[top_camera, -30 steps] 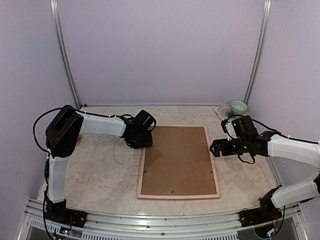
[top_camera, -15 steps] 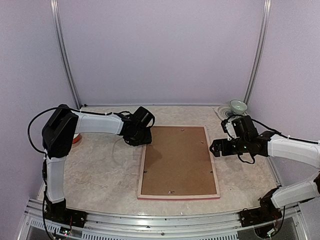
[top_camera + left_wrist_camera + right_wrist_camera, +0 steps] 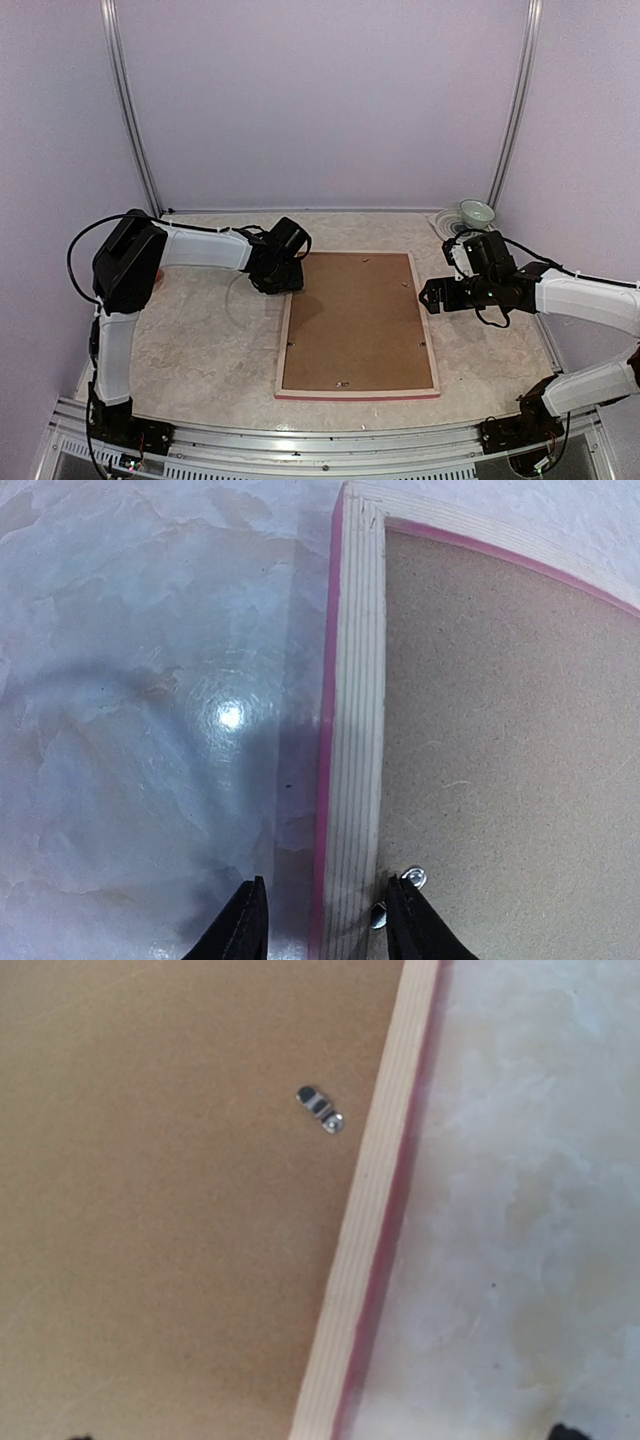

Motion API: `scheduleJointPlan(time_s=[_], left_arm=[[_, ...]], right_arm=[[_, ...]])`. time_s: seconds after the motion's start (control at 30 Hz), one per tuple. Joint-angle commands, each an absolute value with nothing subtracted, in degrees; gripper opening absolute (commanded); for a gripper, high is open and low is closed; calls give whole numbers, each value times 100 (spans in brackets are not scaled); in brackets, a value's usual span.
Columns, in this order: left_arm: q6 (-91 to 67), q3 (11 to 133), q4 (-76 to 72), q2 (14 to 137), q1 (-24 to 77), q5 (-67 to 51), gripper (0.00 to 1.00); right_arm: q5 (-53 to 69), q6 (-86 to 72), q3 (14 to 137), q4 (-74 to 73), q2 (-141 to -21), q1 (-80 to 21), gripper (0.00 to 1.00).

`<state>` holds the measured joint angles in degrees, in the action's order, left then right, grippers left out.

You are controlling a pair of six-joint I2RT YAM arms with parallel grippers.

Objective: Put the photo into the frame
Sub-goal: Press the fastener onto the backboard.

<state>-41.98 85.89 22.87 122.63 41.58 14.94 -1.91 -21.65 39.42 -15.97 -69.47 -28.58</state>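
Top external view: the frame [image 3: 356, 393] is seen lying face down at the middle of the table [image 3: 200, 340], its pale wood back turned up and a pink edge shown along the bottom. A brown board [image 3: 355, 320] is set inside it. The photo is not to be seen, and whether it lies under the board cannot be told. The left gripper [image 3: 290, 286] is placed at the frame's upper left corner. The right gripper [image 3: 428, 297] is placed just over the frame's right rail, right of the picture's centre. In the left wrist view the left fingers [image 3: 245, 930] are found partly open and astride the left rail. One is over the table with a gap to the pink edge. The other is at the rail's inner side, over the board and beside a metal clip [image 3: 413, 878]. Nothing is gripped. In the right wrist view only the tips of the right fingers [image 3: 565, 1430] are shown, in the bottom corners, spread wide with nothing held. The right rail runs up between them, and another clip [image 3: 321, 1109] is seen on the board at upper centre. The table is surfaced in a pale, glossy marbled pattern, and a lamp's glare is caught on it in the left wrist view. It is enclosed by plain lilac walls [image 3: 320, 100], with metal posts [image 3: 130, 110] at the back corners. At the table's upper right corner a pale bowl [image 3: 477, 211] is stood on a white plate [image 3: 447, 224]; its contents cannot be made out.
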Motion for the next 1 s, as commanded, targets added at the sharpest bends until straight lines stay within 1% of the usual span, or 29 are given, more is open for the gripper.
scheduleJointPlan(time_s=[0.0,0.97], left_arm=[[-4061,8768,2490,12500,4118,1572,41],[-3788,8447,2604,12226,4175,1406,39]], right_arm=[[-186,-2127,3876,-1503,-6961,-2822,98],[-168,-2109,3898,-1527,-6948,-2821,98]])
